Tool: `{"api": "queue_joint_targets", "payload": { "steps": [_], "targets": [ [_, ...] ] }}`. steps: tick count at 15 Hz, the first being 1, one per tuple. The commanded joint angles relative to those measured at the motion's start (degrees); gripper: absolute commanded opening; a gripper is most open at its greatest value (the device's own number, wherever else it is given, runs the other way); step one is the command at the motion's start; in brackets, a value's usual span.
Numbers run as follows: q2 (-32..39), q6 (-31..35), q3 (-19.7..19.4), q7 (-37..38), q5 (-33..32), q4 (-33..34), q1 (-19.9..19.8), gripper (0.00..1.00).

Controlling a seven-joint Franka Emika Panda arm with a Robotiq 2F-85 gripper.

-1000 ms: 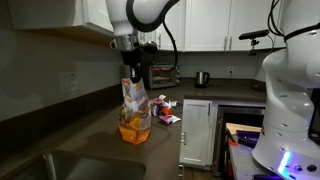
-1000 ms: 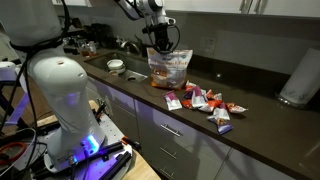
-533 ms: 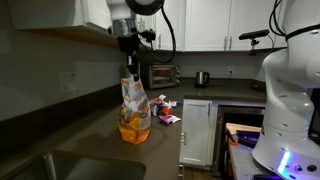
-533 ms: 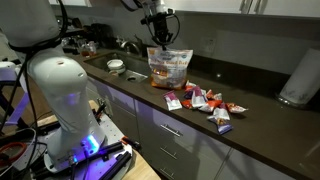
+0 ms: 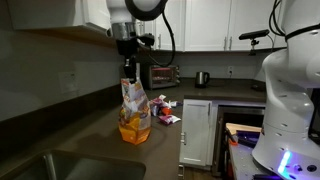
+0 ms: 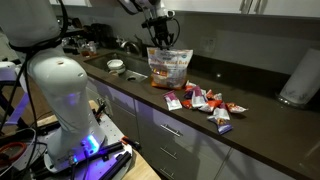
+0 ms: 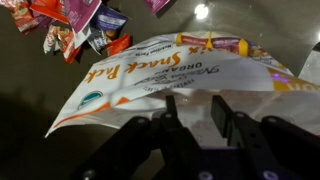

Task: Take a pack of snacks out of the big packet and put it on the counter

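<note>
The big packet [image 5: 134, 110] stands upright on the counter [image 5: 95, 140], with white and red print above and orange contents below. It shows in both exterior views [image 6: 168, 66]. My gripper [image 5: 130, 72] hangs just above its top, also seen from the other side [image 6: 160, 40]. In the wrist view the jaws [image 7: 196, 110] are open and empty, with the packet's printed top [image 7: 150, 68] right below them. Several small packs [image 6: 205, 102] lie loose on the counter [image 6: 265, 108] beside the packet.
A steel sink [image 5: 50, 165] is set into the counter. A bowl [image 6: 116, 66] sits in the sink. A paper towel roll [image 6: 298, 80] stands at the far end. A toaster oven [image 5: 165, 75] and a kettle [image 5: 201, 78] stand on the back counter.
My gripper has risen a little from the packet's top and is opening. The packet has not moved.
</note>
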Motion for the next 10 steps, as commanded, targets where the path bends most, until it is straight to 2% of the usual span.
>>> {"api": "queue_joint_targets", "payload": {
  "steps": [1, 5, 10],
  "targets": [
    [2.5, 8.2, -0.2, 1.0, -0.1, -3.0, -1.1, 0.73],
    [6.7, 17.0, -1.2, 1.1, -2.2, -6.3, -1.6, 0.98],
    [12.5, 20.0, -3.6, 1.6, -5.4, -7.1, -1.3, 1.0]
  ]
}}
